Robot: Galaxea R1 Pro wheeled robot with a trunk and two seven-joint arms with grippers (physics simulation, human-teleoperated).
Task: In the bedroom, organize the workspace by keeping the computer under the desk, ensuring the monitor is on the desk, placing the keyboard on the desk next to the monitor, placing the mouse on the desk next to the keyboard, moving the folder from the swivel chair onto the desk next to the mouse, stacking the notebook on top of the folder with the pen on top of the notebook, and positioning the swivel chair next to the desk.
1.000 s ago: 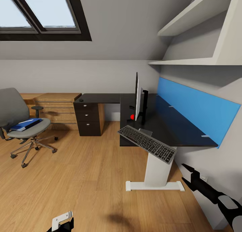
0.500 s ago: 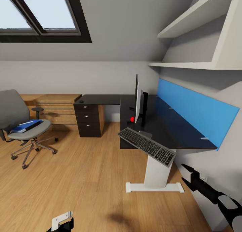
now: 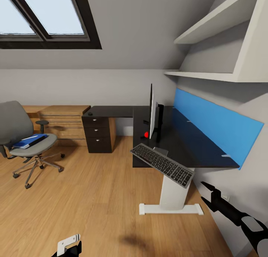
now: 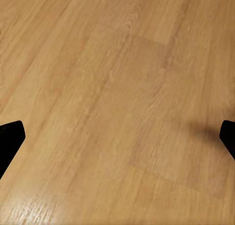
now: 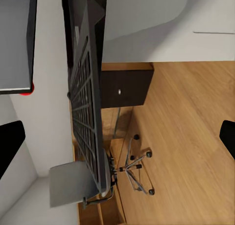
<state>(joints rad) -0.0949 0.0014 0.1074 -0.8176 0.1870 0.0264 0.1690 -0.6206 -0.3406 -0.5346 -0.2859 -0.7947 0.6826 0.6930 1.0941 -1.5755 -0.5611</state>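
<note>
Overhanging keyboard near right end effector, prob. apart.

From the head camera we see the grey upholstered swivel chair cut by the frame's left edge, its backrest partly lost. The right arm's black gripper shows its fingers spread open and empty, and the left arm's is clipped at the bottom. The thin black monitor stands edge-on, its screen hidden from us.
</note>
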